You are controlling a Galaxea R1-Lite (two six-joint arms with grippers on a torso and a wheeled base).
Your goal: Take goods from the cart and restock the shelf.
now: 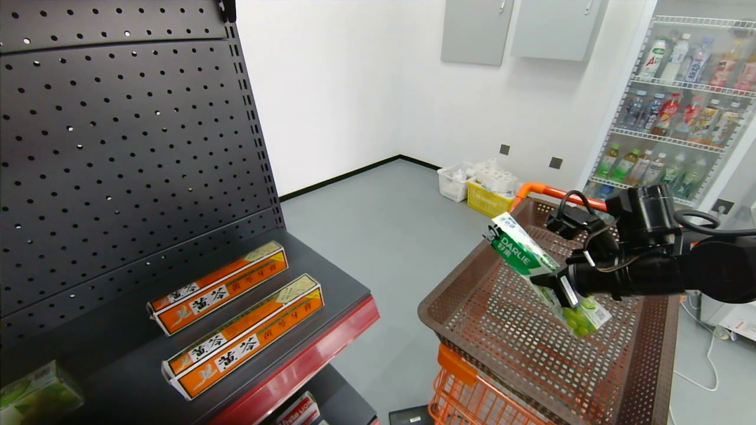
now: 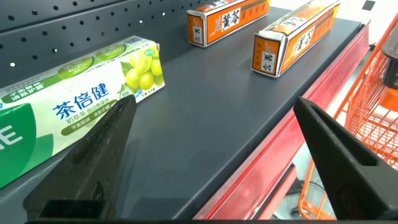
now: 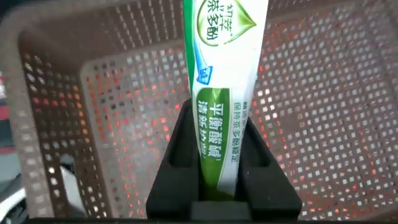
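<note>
Green box (image 1: 517, 251) sits clamped in the right fingers (image 3: 181, 140) over the cart (image 1: 428, 308), long axis tilted; shelf (image 1: 331, 277) lies off to its left, left fingers (image 2: 93, 162) apart there.

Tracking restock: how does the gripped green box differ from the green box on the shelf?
The held green box is tilted above the cart basket; the shelved green box lies flat on the shelf. The right end effector clamps the held green box; nothing grips the shelved green box. Both are long green-and-white cartons.
</note>
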